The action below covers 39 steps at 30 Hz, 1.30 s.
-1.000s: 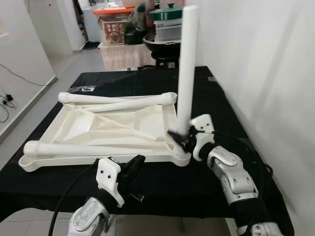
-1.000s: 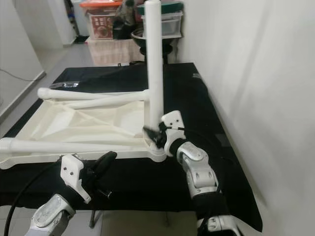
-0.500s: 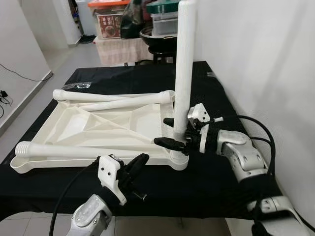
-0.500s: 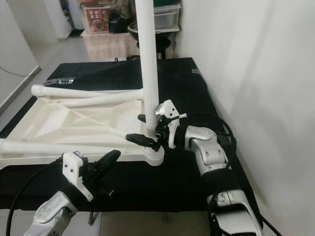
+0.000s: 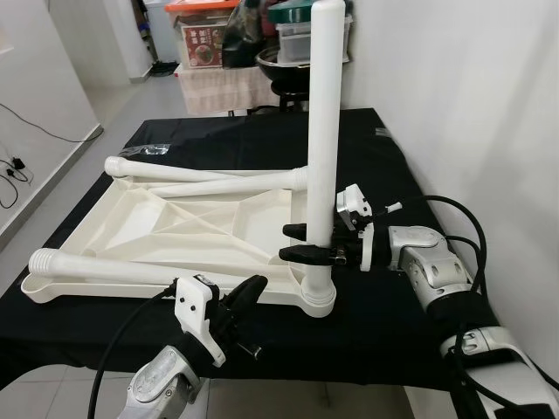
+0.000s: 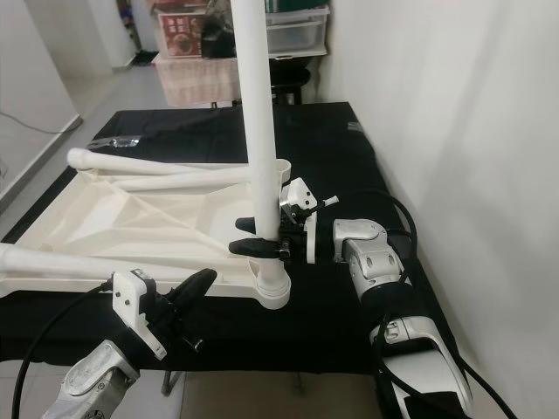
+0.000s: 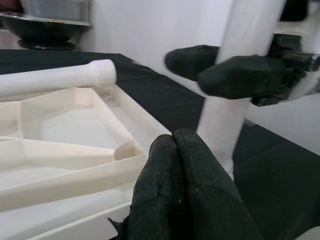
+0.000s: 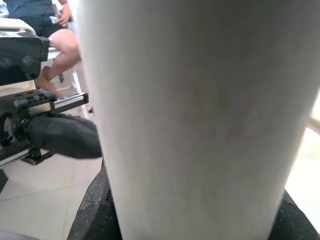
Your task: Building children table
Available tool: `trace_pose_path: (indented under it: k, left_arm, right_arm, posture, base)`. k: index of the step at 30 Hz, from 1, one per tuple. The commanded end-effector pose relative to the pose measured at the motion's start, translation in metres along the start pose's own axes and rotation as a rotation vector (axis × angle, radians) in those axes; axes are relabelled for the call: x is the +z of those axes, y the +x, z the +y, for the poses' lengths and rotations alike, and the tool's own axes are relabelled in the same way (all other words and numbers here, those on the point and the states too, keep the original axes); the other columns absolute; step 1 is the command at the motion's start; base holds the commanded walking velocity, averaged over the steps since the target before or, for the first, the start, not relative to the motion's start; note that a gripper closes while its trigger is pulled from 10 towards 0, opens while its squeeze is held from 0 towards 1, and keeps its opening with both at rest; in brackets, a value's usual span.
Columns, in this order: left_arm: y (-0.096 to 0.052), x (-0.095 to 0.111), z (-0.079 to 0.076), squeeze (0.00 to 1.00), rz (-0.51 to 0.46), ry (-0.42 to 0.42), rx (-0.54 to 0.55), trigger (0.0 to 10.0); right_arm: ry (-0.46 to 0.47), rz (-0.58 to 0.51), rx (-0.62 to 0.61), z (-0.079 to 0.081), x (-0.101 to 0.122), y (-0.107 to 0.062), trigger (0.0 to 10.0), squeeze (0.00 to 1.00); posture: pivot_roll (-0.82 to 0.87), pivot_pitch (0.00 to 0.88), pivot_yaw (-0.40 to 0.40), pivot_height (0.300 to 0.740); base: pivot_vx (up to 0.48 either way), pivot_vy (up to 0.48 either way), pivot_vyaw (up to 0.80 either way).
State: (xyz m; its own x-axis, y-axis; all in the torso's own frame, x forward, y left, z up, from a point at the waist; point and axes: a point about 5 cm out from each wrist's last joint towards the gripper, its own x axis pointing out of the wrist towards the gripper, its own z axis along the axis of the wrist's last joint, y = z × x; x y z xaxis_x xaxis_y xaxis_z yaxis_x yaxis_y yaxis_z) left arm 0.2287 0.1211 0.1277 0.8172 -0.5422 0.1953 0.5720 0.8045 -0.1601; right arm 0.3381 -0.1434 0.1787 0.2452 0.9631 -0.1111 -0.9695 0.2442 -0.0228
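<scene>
A desk [image 5: 384,305] draped in black cloth carries the upturned white table top [image 5: 175,231], which lies across its middle with three loose legs [image 5: 210,175] resting on it at 11, 1 and 8 o'clock. At the tray's 4 o'clock corner one upright leg [image 5: 321,148] stands in its socket [image 5: 316,297], and the right end effector [image 5: 307,243] is clenched around its lower part, one finger on either side. Compared with a second ago, the right arm has swung from a near-side approach to a sideways hold from 3 o'clock, and the fingers sit a little higher on the leg; judging from that, the leg is being turned or pressed home rather than merely steadied. The left end effector [image 5: 238,301] hovers off the tray's near edge at 6 o'clock, fingers pressed together and holding nothing, as the left wrist view confirms. How deeply the leg is seated cannot be made out, since the socket collar hides the joint. The right wrist view is mostly the leg's blurred surface, with a seated person's legs [image 8: 55,50] beyond.
</scene>
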Motion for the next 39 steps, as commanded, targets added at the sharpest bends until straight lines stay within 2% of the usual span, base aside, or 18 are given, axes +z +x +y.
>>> trace_pose_path:
  k: [1,5,6,7,8,9,11,15,18,19,21,22,24,25,32,33,34,39]
  left_arm:
    - [-0.002,-0.001,0.002,0.0,0.015,-0.002,0.002,10.0]
    - [-0.004,0.001,0.005,0.0,0.013,-0.002,0.005,10.0]
    - [-0.004,0.002,0.006,0.0,0.013,0.002,0.007,10.0]
    - [-0.004,0.002,0.006,0.0,0.013,0.002,0.007,10.0]
    - [-0.004,0.002,0.007,0.0,0.014,0.005,0.009,10.0]
    - [-0.004,0.003,0.008,0.0,0.014,0.008,0.01,10.0]
    - [-0.004,0.003,0.009,0.0,0.013,0.013,0.013,10.0]
    - [-0.002,0.003,0.012,0.0,0.018,0.028,0.02,10.0]
    - [-0.002,0.002,0.012,0.0,0.02,0.022,0.017,10.0]
    - [-0.002,0.002,0.013,0.0,0.018,0.027,0.027,10.0]
    - [-0.002,0.002,0.013,0.0,0.018,0.029,0.031,10.0]
    - [-0.002,0.002,0.013,0.0,0.019,0.027,0.03,10.0]
    - [-0.002,0.001,0.012,0.0,0.021,0.026,0.028,10.0]
    - [-0.002,0.001,0.012,0.0,0.022,0.021,0.023,10.0]
    - [-0.001,-0.001,0.009,0.0,0.024,0.007,0.012,10.0]
    - [-0.001,-0.001,0.009,0.0,0.024,0.007,0.012,10.0]
    - [-0.001,-0.002,0.009,0.0,0.024,0.006,0.013,10.0]
    - [0.0,-0.002,0.007,0.0,0.022,0.005,0.014,10.0]
  right_arm:
    - [0.029,0.008,0.014,0.004,-0.007,0.001,0.0,0.0]
    - [0.073,-0.008,-0.128,0.015,-0.016,0.007,0.0,0.0]
    - [0.09,-0.026,-0.303,0.017,-0.023,0.018,0.0,0.0]
    - [0.09,-0.026,-0.303,0.017,-0.023,0.018,0.0,0.0]
    - [0.208,-0.077,-0.584,0.023,-0.041,0.03,0.0,0.0]
    - [0.165,-0.016,-0.701,0.033,-0.052,0.038,0.0,0.0]
    - [0.089,-0.008,-0.767,0.033,-0.046,0.038,0.0,0.0]
    - [0.224,-0.024,-0.746,0.017,-0.05,0.03,0.0,0.0]
    - [0.168,0.014,-0.693,0.022,-0.048,0.038,0.0,0.0]
    - [0.152,0.022,-0.669,0.024,-0.046,0.04,10.0,0.0]
    - [0.191,0.004,-0.611,0.027,-0.043,0.04,10.0,0.0]
    - [0.199,-0.002,-0.57,0.028,-0.041,0.041,10.0,0.53]
    - [0.202,-0.001,-0.564,0.032,-0.038,0.042,10.0,0.53]
    - [0.172,-0.006,-0.498,0.032,-0.033,0.044,10.0,1.0]
    - [0.04,-0.019,-0.17,0.024,-0.011,0.037,10.0,1.0]
    - [0.03,-0.017,-0.124,0.022,-0.007,0.035,10.0,0.87]
    - [0.028,-0.015,-0.099,0.018,-0.003,0.032,10.0,0.01]
    - [-0.002,0.026,-0.043,0.001,0.01,0.024,10.0,0.0]
  posture:
    - [-0.03,0.0,0.028,0.74]
    - [-0.05,0.0,0.035,0.74]
    - [-0.05,0.0,0.033,0.74]
    - [-0.05,0.0,0.033,0.74]
    - [-0.06,0.0,0.034,0.74]
    - [-0.06,0.0,0.034,0.74]
    - [-0.05,0.0,0.045,0.74]
    - [-0.04,0.0,0.034,0.74]
    - [-0.05,0.0,0.042,0.74]
    - [-0.04,0.0,0.044,0.74]
    - [-0.04,0.0,0.044,0.74]
    - [-0.04,0.0,0.043,0.74]
    - [-0.04,0.0,0.043,0.74]
    - [-0.04,0.0,0.044,0.74]
    - [-0.03,0.0,0.033,0.74]
    - [-0.03,0.0,0.031,0.74]
    - [-0.03,0.0,0.029,0.74]
    - [-0.02,0.0,0.017,0.74]
  base:
    - [0.0,0.0,0.0]
    - [0.0,0.0,0.0]
    - [0.0,0.0,0.0]
    - [0.0,0.0,0.0]
    - [0.0,0.0,0.0]
    - [0.0,0.0,0.0]
    - [0.0,0.0,0.0]
    - [0.0,0.0,0.0]
    - [0.0,0.0,0.0]
    - [0.0,0.0,0.0]
    - [0.0,0.0,0.0]
    - [0.0,0.0,0.0]
    - [0.0,0.0,0.0]
    - [0.0,0.0,0.0]
    - [0.0,0.0,0.0]
    - [0.0,0.0,0.0]
    - [0.0,0.0,0.0]
    - [0.0,0.0,0.0]
